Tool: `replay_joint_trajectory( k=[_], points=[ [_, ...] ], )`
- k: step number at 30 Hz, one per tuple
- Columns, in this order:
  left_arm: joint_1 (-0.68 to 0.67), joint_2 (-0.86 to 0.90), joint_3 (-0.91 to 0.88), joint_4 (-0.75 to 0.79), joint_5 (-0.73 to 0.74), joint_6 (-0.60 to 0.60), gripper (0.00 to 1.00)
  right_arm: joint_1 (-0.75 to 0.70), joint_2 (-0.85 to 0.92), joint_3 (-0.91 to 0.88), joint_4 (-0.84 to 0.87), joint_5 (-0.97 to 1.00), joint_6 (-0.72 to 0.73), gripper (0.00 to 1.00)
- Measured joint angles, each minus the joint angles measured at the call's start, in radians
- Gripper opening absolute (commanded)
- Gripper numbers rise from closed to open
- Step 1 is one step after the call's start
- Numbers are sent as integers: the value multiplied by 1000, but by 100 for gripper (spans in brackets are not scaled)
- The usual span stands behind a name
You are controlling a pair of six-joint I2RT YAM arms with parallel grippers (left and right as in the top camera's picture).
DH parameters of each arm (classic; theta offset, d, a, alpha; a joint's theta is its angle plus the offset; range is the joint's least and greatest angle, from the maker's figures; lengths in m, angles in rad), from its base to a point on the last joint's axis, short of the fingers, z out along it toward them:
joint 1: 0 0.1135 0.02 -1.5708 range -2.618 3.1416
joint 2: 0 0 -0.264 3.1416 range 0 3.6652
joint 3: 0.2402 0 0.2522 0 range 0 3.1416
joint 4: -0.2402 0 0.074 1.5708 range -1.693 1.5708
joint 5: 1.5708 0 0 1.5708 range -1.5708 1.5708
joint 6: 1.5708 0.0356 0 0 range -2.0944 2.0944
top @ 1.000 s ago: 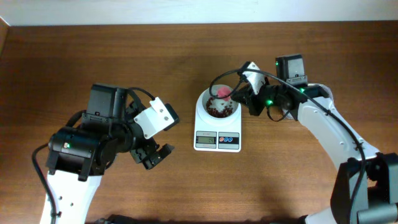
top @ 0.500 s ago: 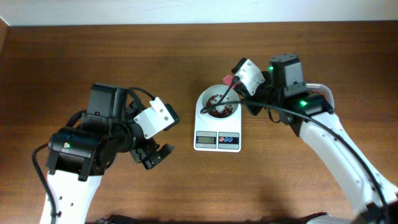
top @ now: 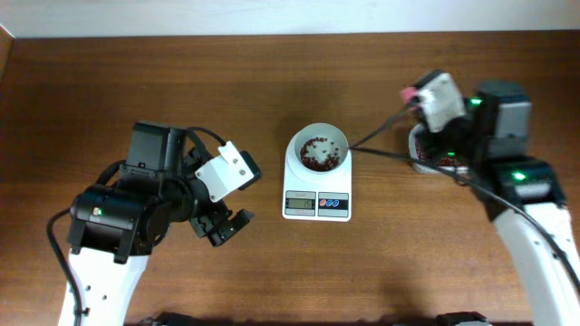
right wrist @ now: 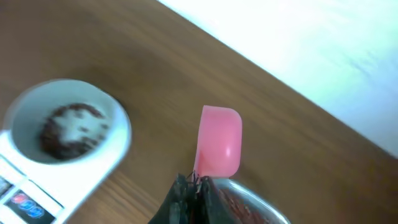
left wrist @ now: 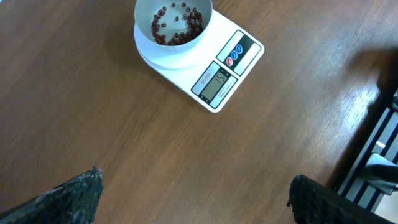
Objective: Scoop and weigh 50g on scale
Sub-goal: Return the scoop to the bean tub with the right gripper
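- Scale (top: 317,181) sits mid-table between the arms, with red beans (top: 319,154) in its bowl.
- Left gripper (top: 228,228) hangs near it, fingers spread wide and holding nothing.
- Right gripper (right wrist: 191,193) is pinched tight on a pink scoop (right wrist: 219,144) over the bean tub (right wrist: 249,198), apart from the scale.

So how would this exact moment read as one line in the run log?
left gripper: open, empty, clear of scale | right gripper: shut on pink scoop, beside bean container | bowl: holds some beans
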State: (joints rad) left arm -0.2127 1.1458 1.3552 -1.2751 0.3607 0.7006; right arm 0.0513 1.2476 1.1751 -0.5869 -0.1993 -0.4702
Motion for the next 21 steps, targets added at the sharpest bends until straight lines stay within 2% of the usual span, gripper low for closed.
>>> replay_joint_trajectory(
  k=[4,7,14,21],
  points=[
    [0,0,0,0,0,0,99,-146,39,4,-116,24,1,4],
    [0,0,0,0,0,0,100,-196,119,4,-142,27,2,4],
    [0,0,0,0,0,0,99,-212,299,4,-116,113,33,4],
    [0,0,0,0,0,0,99,-212,327,4,-39,242,51,4]
  ],
)
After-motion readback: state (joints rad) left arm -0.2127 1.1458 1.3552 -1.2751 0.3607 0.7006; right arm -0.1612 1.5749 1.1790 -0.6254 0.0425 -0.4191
